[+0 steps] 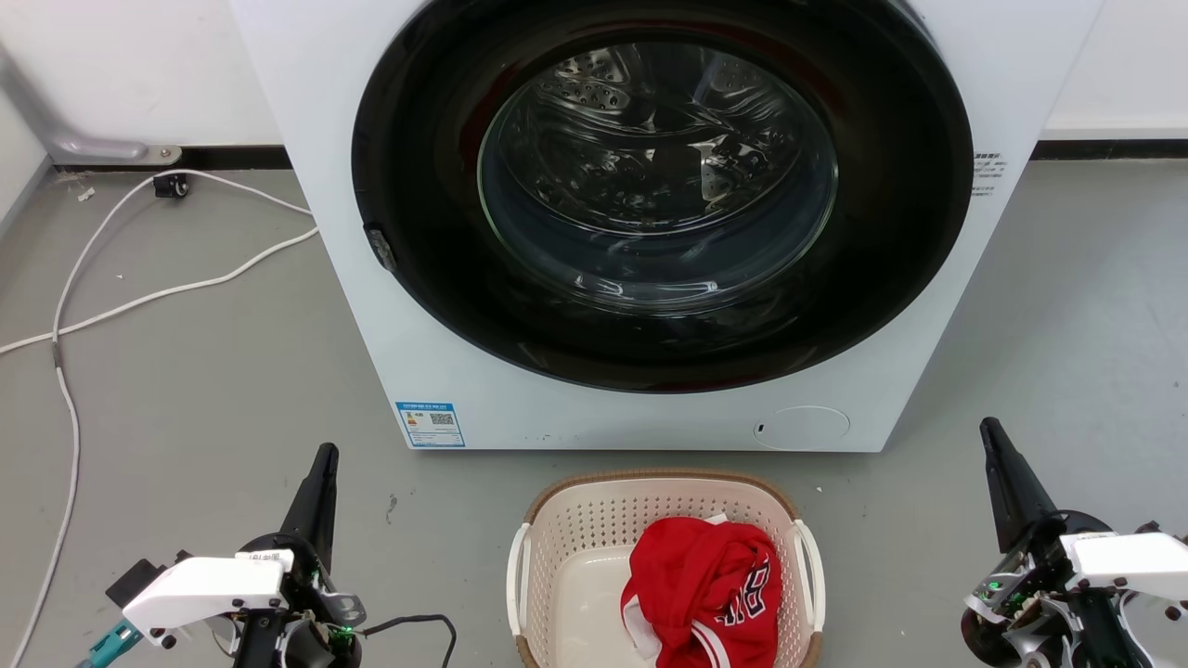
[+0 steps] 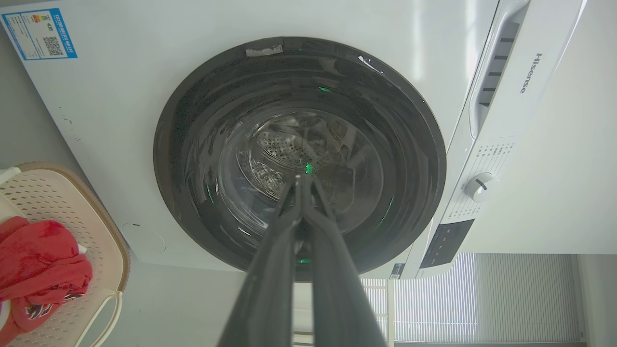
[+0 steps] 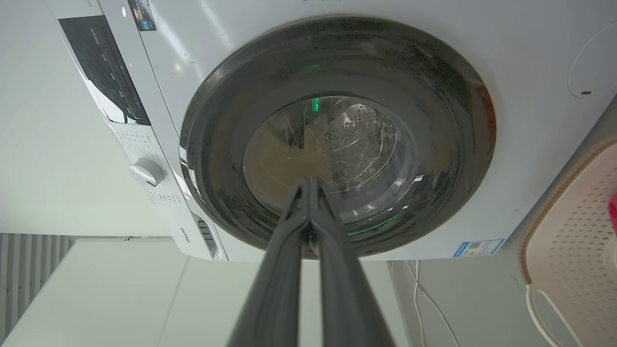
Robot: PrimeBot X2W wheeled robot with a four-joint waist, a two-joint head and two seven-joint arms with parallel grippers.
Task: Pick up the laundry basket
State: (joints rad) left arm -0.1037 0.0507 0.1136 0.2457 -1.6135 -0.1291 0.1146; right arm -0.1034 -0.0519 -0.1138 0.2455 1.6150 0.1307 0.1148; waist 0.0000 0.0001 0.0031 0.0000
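The laundry basket [image 1: 566,538] sits on the floor [image 1: 186,390] just in front of the washing machine [image 1: 399,306], a red shirt [image 1: 705,584] inside. The left gripper [image 1: 323,464] and right gripper [image 1: 995,441] flank it, well apart — fingers [image 2: 270,270] pressed together. Each should spread, then close on its white handle [image 1: 517,575] evenly, so the lift stays level.

The laundry basket [image 1: 571,543] sits on the grey floor [image 1: 186,408] just before the white washing machine [image 1: 557,417], a red jersey [image 1: 705,584] heaped inside. The left gripper [image 1: 327,452] and right gripper [image 1: 989,427] flank it, well apart, fingers pressed together.
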